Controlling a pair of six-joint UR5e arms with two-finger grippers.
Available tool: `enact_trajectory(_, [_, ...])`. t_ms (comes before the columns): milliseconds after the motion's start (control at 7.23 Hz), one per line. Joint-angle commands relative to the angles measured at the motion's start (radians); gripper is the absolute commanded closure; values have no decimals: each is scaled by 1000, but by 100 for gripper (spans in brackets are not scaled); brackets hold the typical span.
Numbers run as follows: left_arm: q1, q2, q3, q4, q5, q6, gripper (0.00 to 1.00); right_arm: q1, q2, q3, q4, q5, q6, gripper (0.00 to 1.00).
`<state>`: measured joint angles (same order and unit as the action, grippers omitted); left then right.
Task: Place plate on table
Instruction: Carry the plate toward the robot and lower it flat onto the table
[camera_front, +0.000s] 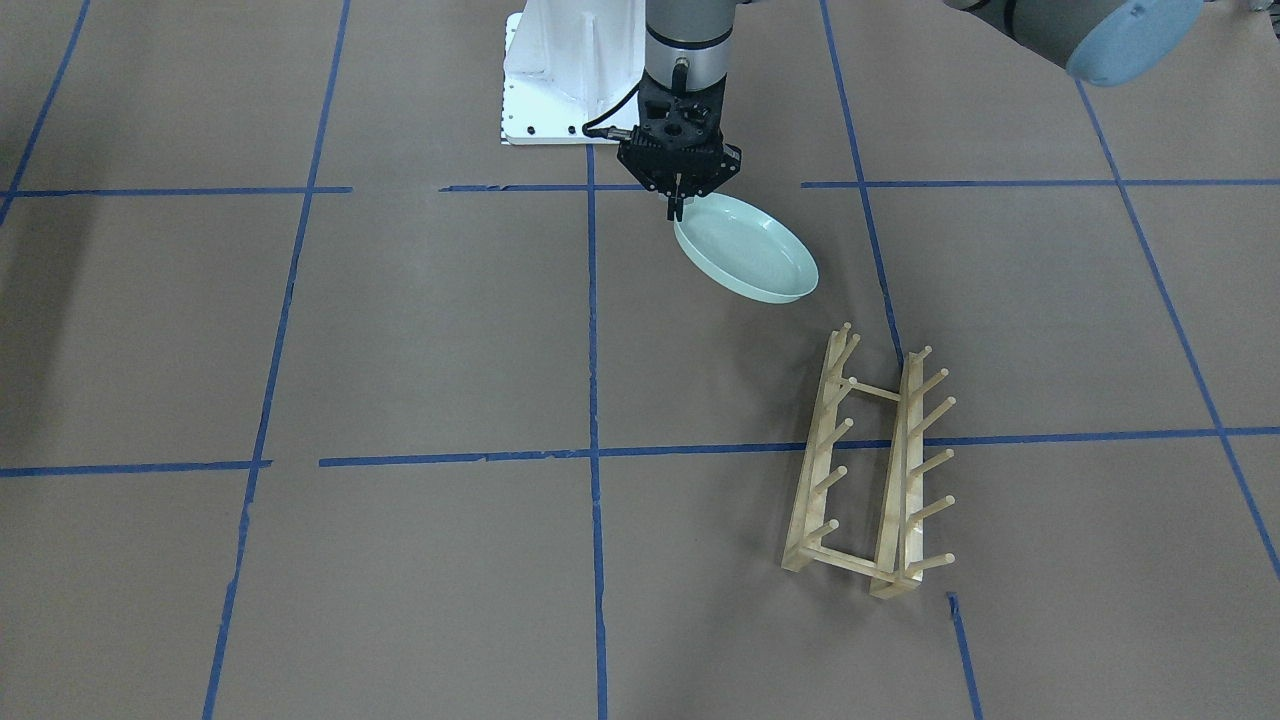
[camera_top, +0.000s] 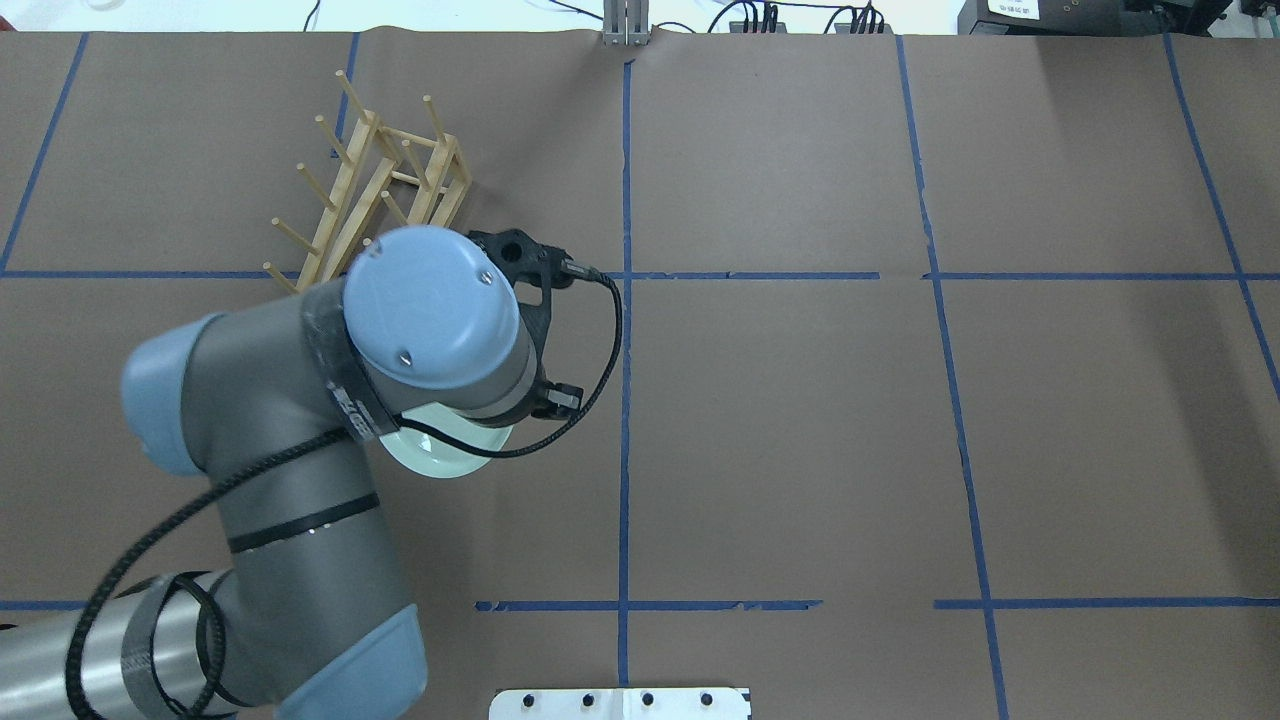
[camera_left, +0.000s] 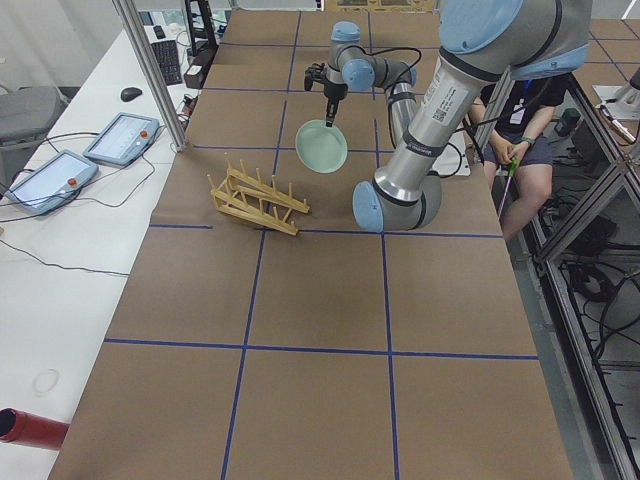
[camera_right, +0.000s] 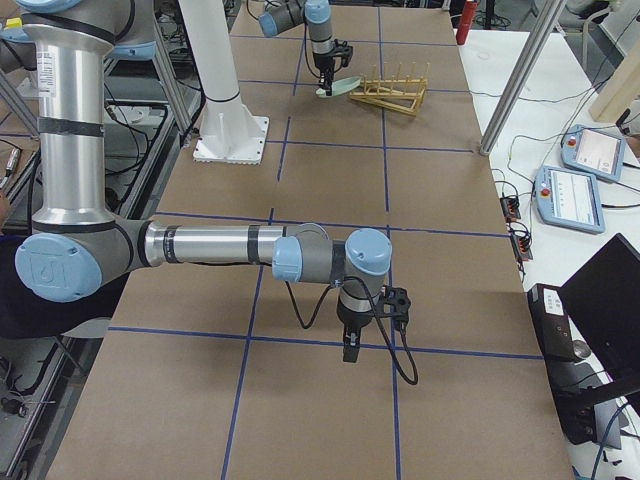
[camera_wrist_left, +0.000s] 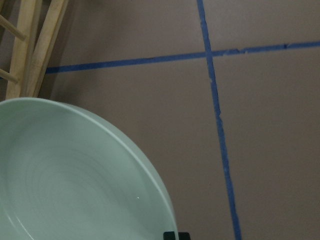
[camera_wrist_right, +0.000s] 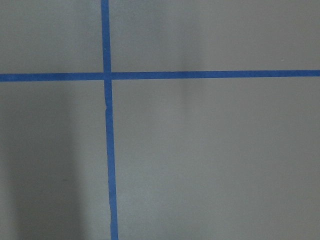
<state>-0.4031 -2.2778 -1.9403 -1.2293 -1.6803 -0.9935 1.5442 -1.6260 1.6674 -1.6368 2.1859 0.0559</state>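
Here we take the step in hand to be lowering the plate (camera_front: 748, 250) onto the table (camera_front: 400, 330). The left gripper (camera_front: 678, 203) hangs above the table with its fingers (camera_front: 677, 210) closed narrowly on the plate's rim, on the side nearest the robot's base. The plate hangs tilted from that one edge, its far edge lower, over bare brown paper near a wooden rack (camera_front: 868, 470) but apart from it. A soft shadow lies on the paper below it, so we judge that it is not resting yet.

To do this well, we would bring the plate down slowly until its low edge meets the paper. We would then level it flat and open the fingers only once it rests. We would also keep it away from the rack's pegs.

The plate is round, pale mint green and glossy, with a shallow raised rim and faint rings in its smooth hollow. It looks clean and empty.

The right gripper (camera_right: 350, 350) hovers well apart, over another square of blue tape lines. We cannot tell how its fingers stand.
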Motion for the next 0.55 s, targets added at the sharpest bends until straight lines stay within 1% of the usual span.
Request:
enact_trajectory(0, [126, 1, 108, 4, 140, 58, 100, 1, 0, 0, 0, 0, -1, 0])
enact_trajectory(138, [148, -3, 139, 4, 187, 59, 100, 1, 0, 0, 0, 0, 1, 0])
enact_trajectory(415, [153, -3, 152, 4, 197, 65, 100, -1, 0, 0, 0, 0, 1, 0])
